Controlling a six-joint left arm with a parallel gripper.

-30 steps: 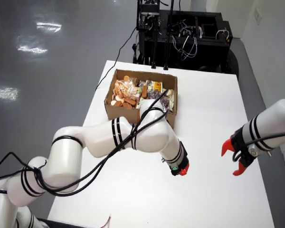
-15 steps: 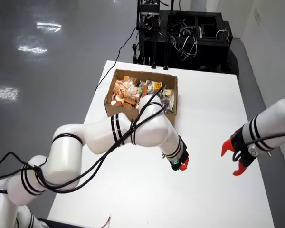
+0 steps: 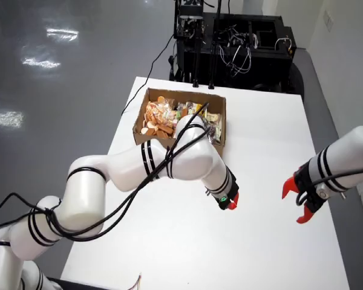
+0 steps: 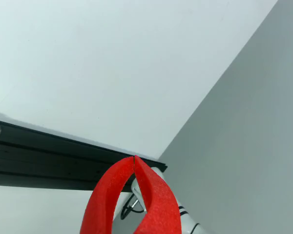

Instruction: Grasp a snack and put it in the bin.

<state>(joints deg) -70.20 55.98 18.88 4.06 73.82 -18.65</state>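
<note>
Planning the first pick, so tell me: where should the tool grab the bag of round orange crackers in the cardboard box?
Probably from straight above. The cracker bag lies at the left end of the box in the view from above, and the walls block any sideways approach. Pinch the puffy wrapper across its middle. The tool is shut and would need opening first.

In the view from above, the box of snacks sits on the bench near its far-left corner.

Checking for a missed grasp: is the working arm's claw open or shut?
Shut. In the view that rides on the claw, its red fingertips meet at a point with nothing between them.
</note>
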